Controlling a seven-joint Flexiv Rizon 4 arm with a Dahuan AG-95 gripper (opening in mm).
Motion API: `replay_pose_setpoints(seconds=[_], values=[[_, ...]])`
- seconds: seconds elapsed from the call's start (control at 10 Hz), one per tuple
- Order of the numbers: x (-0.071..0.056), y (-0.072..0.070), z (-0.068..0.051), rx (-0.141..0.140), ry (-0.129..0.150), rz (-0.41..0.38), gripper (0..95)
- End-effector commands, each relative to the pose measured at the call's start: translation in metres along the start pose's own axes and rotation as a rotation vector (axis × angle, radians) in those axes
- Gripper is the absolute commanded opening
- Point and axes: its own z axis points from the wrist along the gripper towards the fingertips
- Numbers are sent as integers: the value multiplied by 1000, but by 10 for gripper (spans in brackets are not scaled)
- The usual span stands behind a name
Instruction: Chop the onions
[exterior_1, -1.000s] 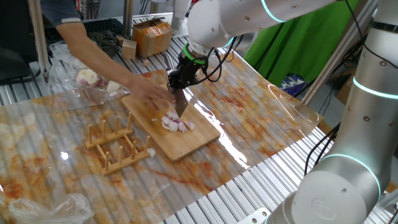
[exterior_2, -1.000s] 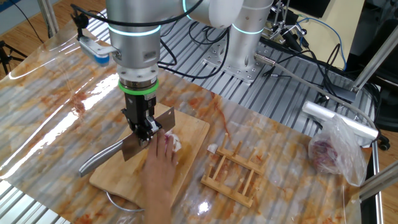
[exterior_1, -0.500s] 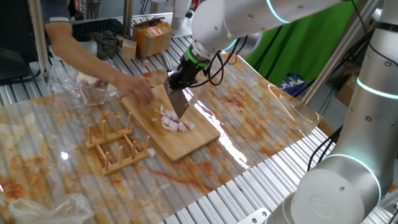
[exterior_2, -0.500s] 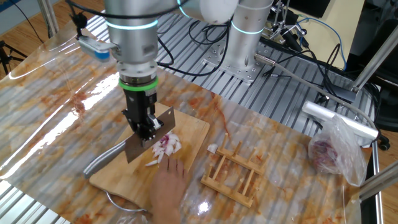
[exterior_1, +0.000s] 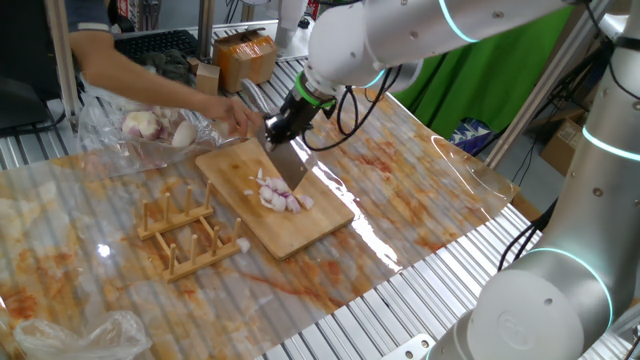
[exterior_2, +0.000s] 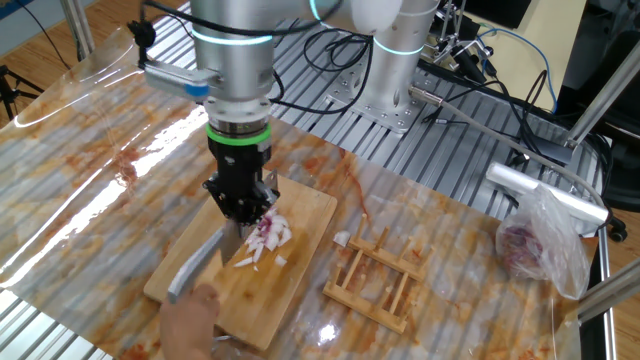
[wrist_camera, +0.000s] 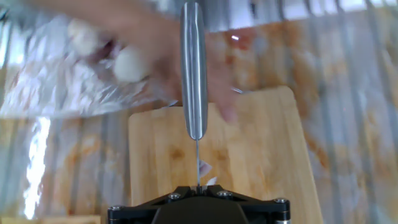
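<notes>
**Onions lying diced while a hand is lingering near the blade**

Onions (exterior_1: 280, 197), already in small bits, are sitting mid-board on the bamboo board (exterior_1: 300, 228), just beside the cleaver (exterior_1: 285, 165). Its blade is being clamped tight by the gripper (exterior_2: 240, 200). Beyond the board's far edge, a person's hand (exterior_1: 235, 112) is hovering; a sudden swing risks striking it, or scattering pieces off the board.

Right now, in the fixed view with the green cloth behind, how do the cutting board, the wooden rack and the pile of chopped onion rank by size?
1. Cutting board, clearly largest.
2. Wooden rack, a bit smaller.
3. Pile of chopped onion, by far the smallest.
</notes>
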Motion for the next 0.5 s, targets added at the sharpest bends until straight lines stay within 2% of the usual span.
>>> replay_pose_setpoints(seconds=[0.1, 0.3, 0.5], values=[[2, 12, 2, 24, 11, -110, 0], [2, 15, 2, 34, 12, -113, 0], [2, 15, 2, 16, 11, -108, 0]])
